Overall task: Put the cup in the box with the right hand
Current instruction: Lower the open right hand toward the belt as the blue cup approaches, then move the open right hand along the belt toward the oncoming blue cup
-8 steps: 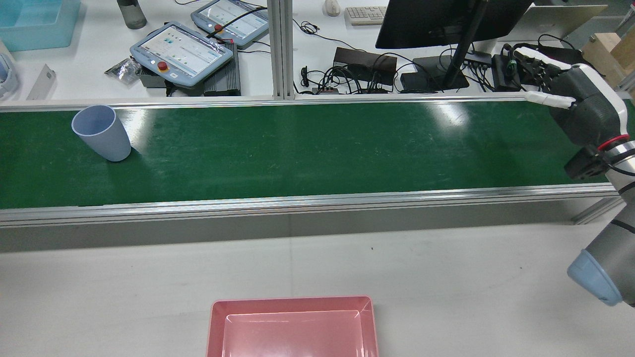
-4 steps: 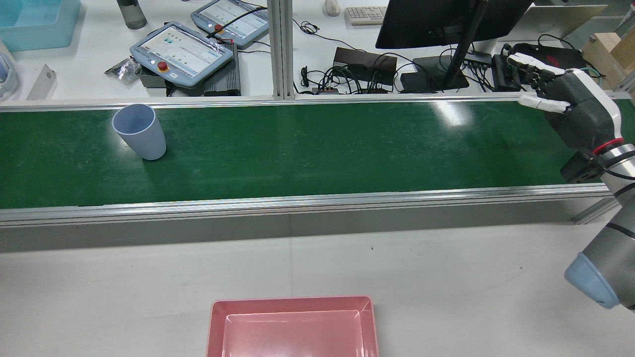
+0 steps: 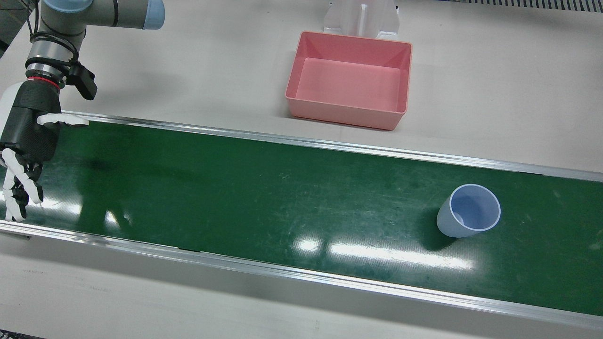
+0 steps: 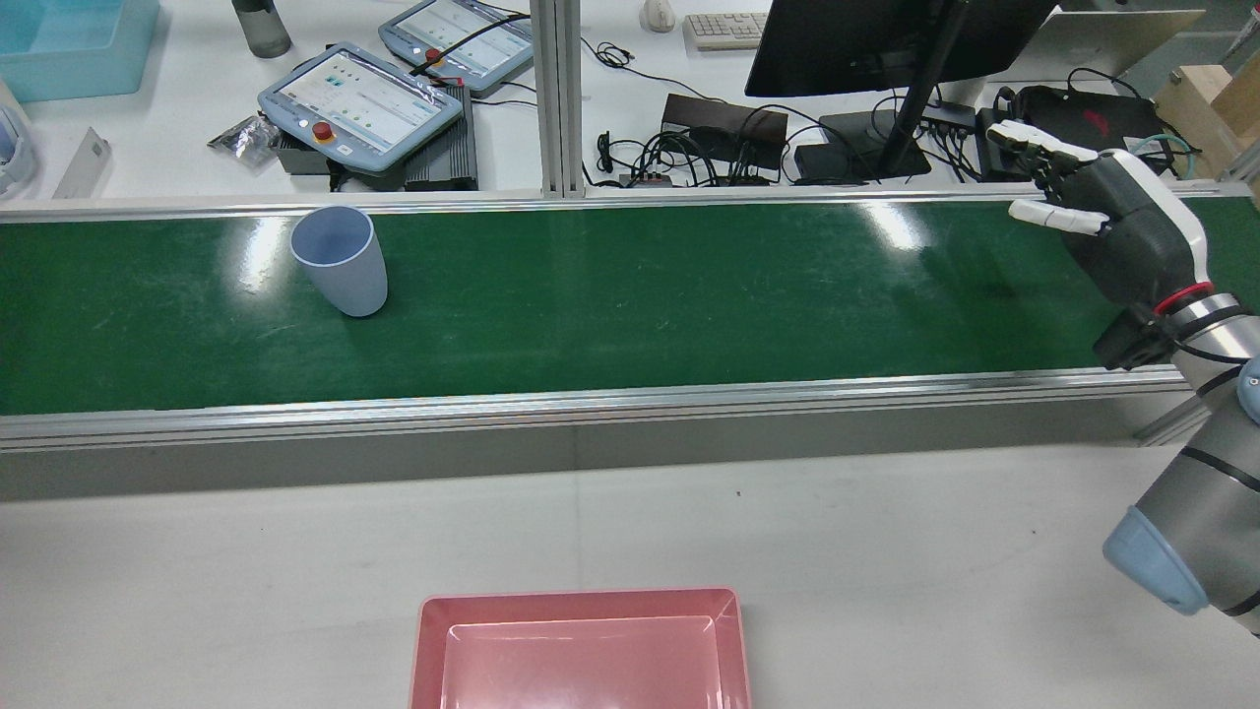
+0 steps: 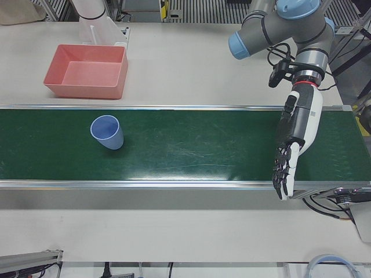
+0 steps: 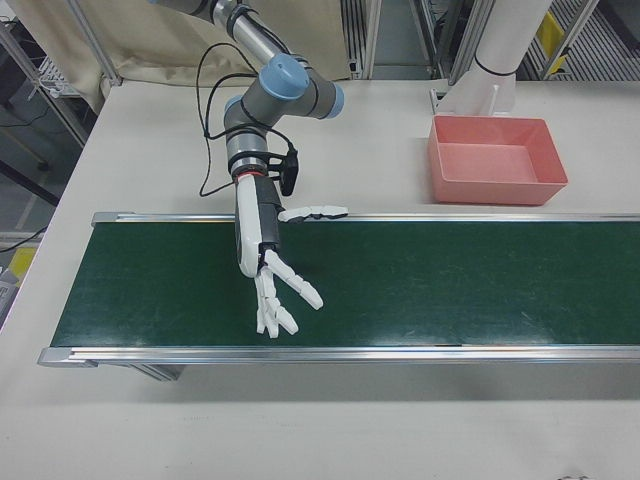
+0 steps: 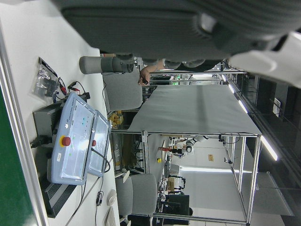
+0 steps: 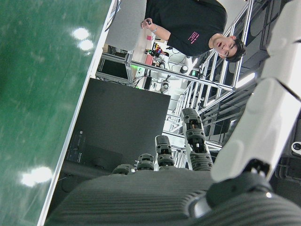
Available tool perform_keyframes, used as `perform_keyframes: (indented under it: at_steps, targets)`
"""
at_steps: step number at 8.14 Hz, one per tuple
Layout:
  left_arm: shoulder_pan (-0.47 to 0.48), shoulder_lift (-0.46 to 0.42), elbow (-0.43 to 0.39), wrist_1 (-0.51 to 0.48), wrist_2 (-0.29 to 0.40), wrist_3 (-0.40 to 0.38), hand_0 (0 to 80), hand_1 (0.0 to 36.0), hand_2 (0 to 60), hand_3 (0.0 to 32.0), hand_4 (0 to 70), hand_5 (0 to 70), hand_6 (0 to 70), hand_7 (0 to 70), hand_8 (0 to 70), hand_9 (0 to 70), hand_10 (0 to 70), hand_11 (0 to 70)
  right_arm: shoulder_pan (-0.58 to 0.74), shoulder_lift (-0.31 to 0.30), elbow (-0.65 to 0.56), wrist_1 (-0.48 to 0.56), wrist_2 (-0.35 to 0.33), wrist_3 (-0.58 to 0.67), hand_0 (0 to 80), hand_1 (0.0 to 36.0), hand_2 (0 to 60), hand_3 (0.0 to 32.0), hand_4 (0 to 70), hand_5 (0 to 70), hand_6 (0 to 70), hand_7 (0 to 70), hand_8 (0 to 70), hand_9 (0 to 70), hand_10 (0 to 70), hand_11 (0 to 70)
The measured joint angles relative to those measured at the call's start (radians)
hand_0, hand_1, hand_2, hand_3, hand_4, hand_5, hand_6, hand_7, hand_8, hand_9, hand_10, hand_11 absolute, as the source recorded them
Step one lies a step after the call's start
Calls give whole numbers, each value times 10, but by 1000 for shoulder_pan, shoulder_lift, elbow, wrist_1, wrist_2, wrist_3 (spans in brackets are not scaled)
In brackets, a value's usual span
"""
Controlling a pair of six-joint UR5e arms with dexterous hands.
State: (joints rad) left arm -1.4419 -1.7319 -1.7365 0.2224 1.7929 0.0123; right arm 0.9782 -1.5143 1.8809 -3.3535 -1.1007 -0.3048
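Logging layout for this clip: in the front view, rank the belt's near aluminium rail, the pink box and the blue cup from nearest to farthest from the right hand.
Measured from the right hand, at the view's left end of the belt:
1. Near aluminium rail, just below the fingertips.
2. Pink box, off the belt, upper middle.
3. Blue cup, upright on the belt, far right.

Right robot hand point(image 4: 1117, 226) hovers, fingers point(image 6: 285, 295) spread, holding nothing.
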Motion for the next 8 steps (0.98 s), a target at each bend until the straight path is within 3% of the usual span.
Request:
perform_keyframes:
  at_steps: [8]
  targets:
    - [0,0,0,0,0,0,0,0,0,0,0,0,0,0,0,0,0,0,-30,36,-25,0,4,3,439,116,113,0,84,25,51,194,19,76,0,3]
